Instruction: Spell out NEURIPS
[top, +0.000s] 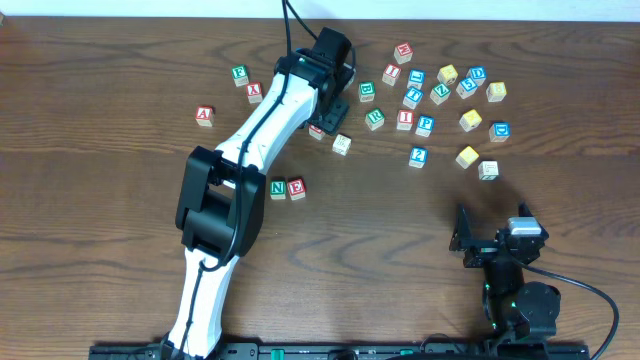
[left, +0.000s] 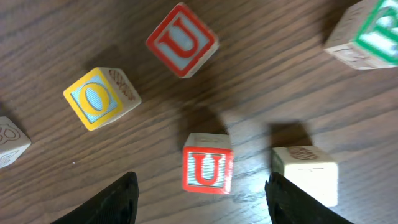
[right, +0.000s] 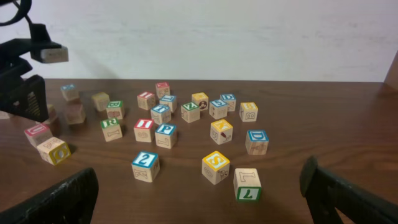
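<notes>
A green N cube (top: 278, 187) and a red E cube (top: 296, 187) stand side by side at mid-table. My left gripper (top: 328, 112) is open and empty. In the left wrist view (left: 202, 182) its fingers flank a red U cube (left: 207, 169), which also shows in the overhead view (top: 316, 130). A second red U cube (left: 181, 39) lies farther off. A green R cube (top: 374, 118), a red I cube (top: 405, 119) and a blue P cube (top: 425, 125) sit in the right cluster. A yellow S cube (right: 216, 167) lies before my open, empty right gripper (right: 199, 205).
A yellow O cube (left: 101, 98) and a plain wooden cube (left: 306, 171) lie close to the left gripper. A red A cube (top: 204, 115) is at the far left. A blue 2 cube (right: 145, 165), a green L cube (right: 247, 184) and a blue D cube (right: 257, 141) lie near the right gripper (top: 495, 240).
</notes>
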